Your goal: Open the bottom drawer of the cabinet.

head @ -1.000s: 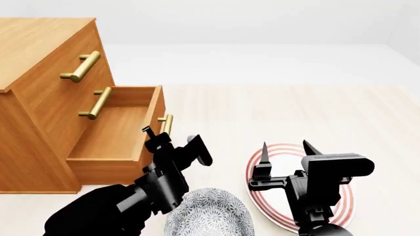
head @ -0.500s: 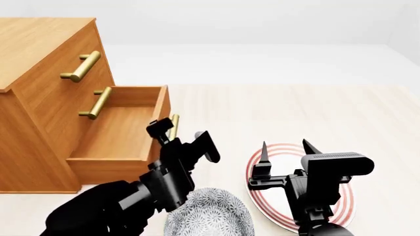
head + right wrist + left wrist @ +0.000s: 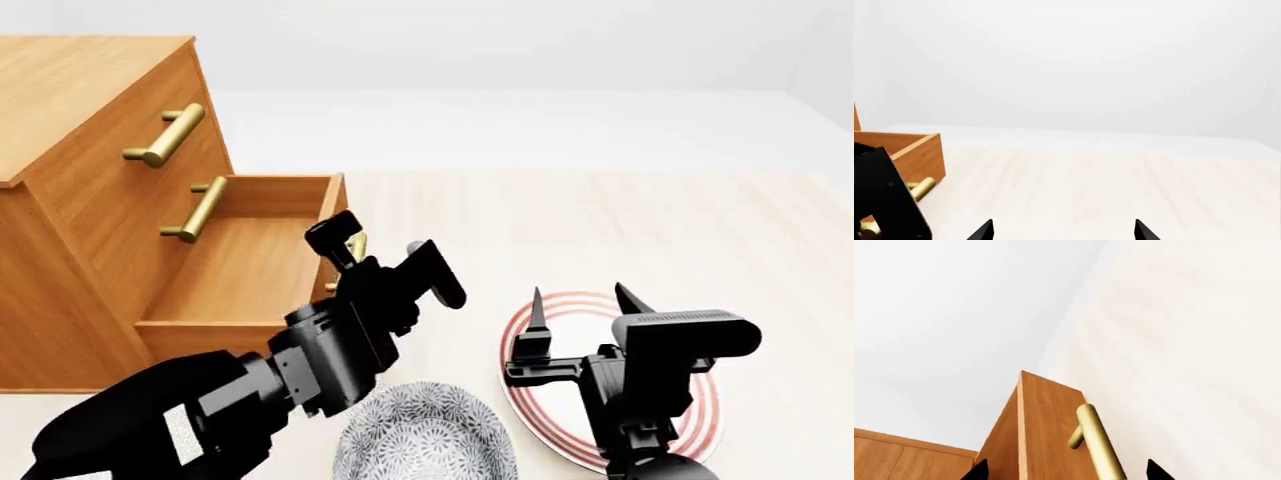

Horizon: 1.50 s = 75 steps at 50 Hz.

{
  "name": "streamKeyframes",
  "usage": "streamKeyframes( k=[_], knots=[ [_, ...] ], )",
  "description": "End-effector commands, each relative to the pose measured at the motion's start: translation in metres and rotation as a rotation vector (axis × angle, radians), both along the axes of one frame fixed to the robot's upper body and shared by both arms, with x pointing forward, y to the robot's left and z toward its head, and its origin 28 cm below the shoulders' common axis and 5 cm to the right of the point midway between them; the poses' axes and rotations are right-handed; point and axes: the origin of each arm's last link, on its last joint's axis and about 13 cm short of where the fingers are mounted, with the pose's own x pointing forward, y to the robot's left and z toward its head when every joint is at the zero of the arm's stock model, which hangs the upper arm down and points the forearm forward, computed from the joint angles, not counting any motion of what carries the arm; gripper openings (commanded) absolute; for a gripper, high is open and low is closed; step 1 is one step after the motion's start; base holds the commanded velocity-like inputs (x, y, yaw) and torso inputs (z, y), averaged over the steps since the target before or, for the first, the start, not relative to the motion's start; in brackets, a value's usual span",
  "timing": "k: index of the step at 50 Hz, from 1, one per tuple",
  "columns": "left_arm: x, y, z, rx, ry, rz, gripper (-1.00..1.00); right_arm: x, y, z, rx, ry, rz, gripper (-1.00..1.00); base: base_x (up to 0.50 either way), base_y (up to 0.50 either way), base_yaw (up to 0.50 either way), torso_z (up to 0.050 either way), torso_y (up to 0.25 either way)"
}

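The orange-brown cabinet [image 3: 80, 100] stands at the left. Its bottom drawer [image 3: 240, 270] is pulled out, with its inside showing. My left gripper [image 3: 387, 258] is open at the drawer's front, its fingers either side of the brass handle [image 3: 354, 246]. In the left wrist view the drawer front [image 3: 1047, 440] and handle [image 3: 1097, 450] lie between the fingertips of the left gripper [image 3: 1066, 472], which do not touch them. My right gripper [image 3: 582, 300] is open and empty above a plate; its tips [image 3: 1064, 231] show over bare table. The drawer [image 3: 914, 155] also shows there.
A patterned grey bowl [image 3: 424, 432] sits at the front by my left arm. A white plate with red rings [image 3: 697, 410] lies under my right gripper. The top [image 3: 167, 135] and middle [image 3: 200, 208] drawer handles stick out above the open drawer. The pale table [image 3: 601, 230] extends to the right.
The bottom drawer has slid out a little further. My left gripper has moved up and to the right along the drawer front. The right arm has not moved.
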Motion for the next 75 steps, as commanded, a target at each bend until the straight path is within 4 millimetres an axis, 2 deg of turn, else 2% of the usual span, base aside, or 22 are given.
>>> streamKeyframes(
  k=[1, 9, 13, 23, 27, 29, 38, 56, 67, 75],
  knots=[
    [0.005, 0.006, 0.032, -0.122, -0.089, 0.058, 1.00, 0.000, 0.000, 0.001, -0.001, -0.002, 0.001, 1.00, 0.00, 0.00, 0.00, 0.000, 0.000],
    [0.020, 0.021, 0.062, -0.232, -0.173, 0.243, 1.00, 0.002, 0.001, 0.002, -0.003, -0.002, 0.005, 1.00, 0.00, 0.00, 0.00, 0.000, 0.000],
    [0.026, 0.029, 0.073, -0.369, -0.100, 0.312, 1.00, 0.002, 0.001, 0.004, -0.003, -0.002, 0.005, 1.00, 0.00, 0.00, 0.00, 0.000, 0.000],
    [0.029, 0.040, 0.081, -0.655, 0.199, 0.375, 1.00, 0.002, 0.002, 0.002, -0.003, -0.002, 0.006, 1.00, 0.00, 0.00, 0.00, 0.000, 0.000],
    [0.028, 0.043, 0.090, -0.692, 0.263, 0.418, 1.00, 0.003, 0.002, 0.002, -0.003, -0.003, 0.007, 1.00, 0.00, 0.00, 0.00, 0.000, 0.000],
    [0.023, 0.045, 0.102, -0.751, 0.320, 0.441, 1.00, 0.003, 0.002, 0.001, -0.003, -0.001, 0.009, 1.00, 0.00, 0.00, 0.00, 0.000, 0.000],
    [0.018, 0.048, 0.116, -0.750, 0.392, 0.451, 1.00, 0.004, 0.004, 0.001, -0.003, 0.000, 0.015, 1.00, 0.00, 0.00, 0.00, 0.000, 0.000],
    [0.025, 0.052, 0.105, -0.823, 0.493, 0.446, 1.00, 0.004, 0.004, 0.001, 0.000, 0.000, 0.020, 1.00, 0.00, 0.00, 0.00, 0.000, 0.000],
    [0.034, 0.053, 0.084, -0.822, 0.520, 0.484, 1.00, 0.005, 0.004, 0.001, 0.000, 0.001, 0.021, 1.00, 0.00, 0.00, 0.00, 0.000, 0.000],
    [0.032, 0.053, 0.068, -0.825, 0.560, 0.500, 1.00, 0.003, 0.003, 0.000, 0.002, 0.001, 0.016, 1.00, 0.00, 0.00, 0.00, 0.000, 0.000]
  ],
)
